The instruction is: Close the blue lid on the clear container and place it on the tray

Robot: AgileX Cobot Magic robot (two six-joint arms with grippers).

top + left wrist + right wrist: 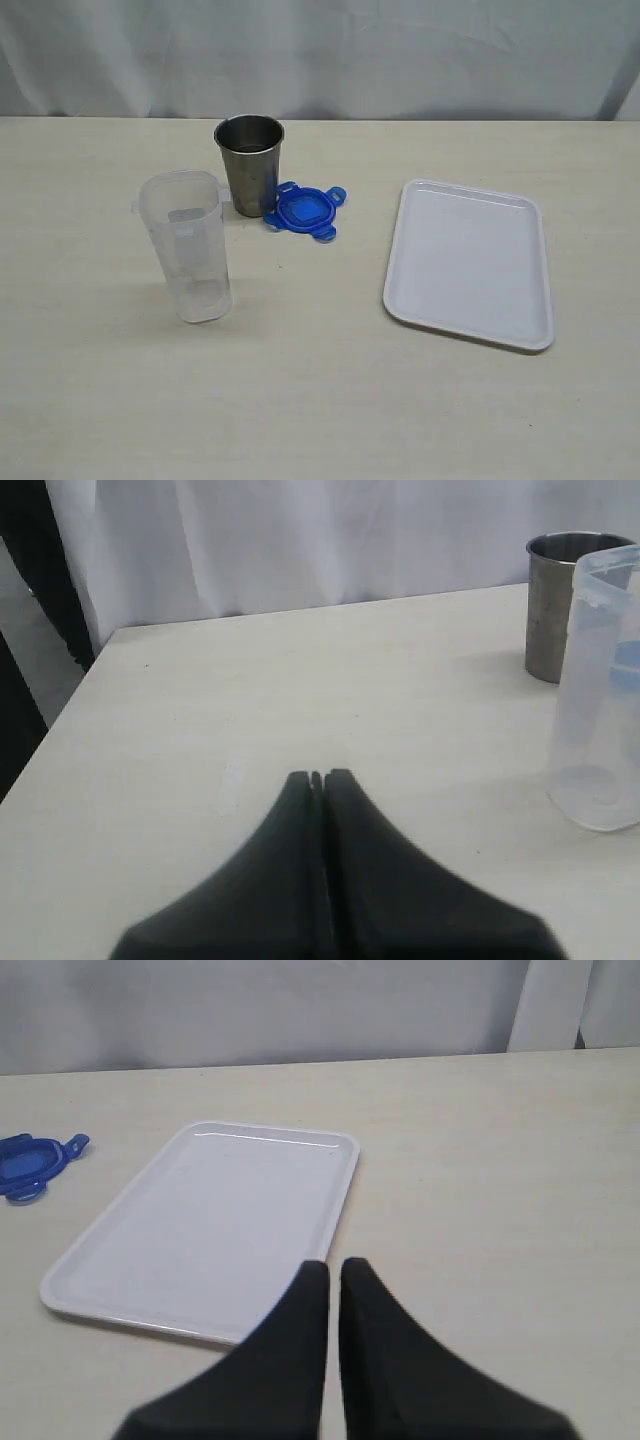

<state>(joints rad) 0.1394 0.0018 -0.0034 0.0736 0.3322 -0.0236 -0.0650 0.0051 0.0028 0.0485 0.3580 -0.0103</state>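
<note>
1. My left gripper (317, 776) and right gripper (335, 1265) are both clenched tight with nothing in them. Going in like this, I'd only shove things about, so the jaws must part first.
2. Nearest my left gripper is the clear container (605, 700), upright, open-topped and apart from me. It's tall and looks light, so I reckon a bump high on its wall would topple it.
3. Just ahead of my right gripper lies the tray (220, 1220), bare. There's little danger there, except clipping its rim on the way over.
4. Farther off, left of the tray and well clear of both grippers, the blue lid (303, 210) lies flat on the table (320, 400). It sits hard by the foot of the steel cup (250, 160), so my fingers could knock the cup or skid the lid.
</note>
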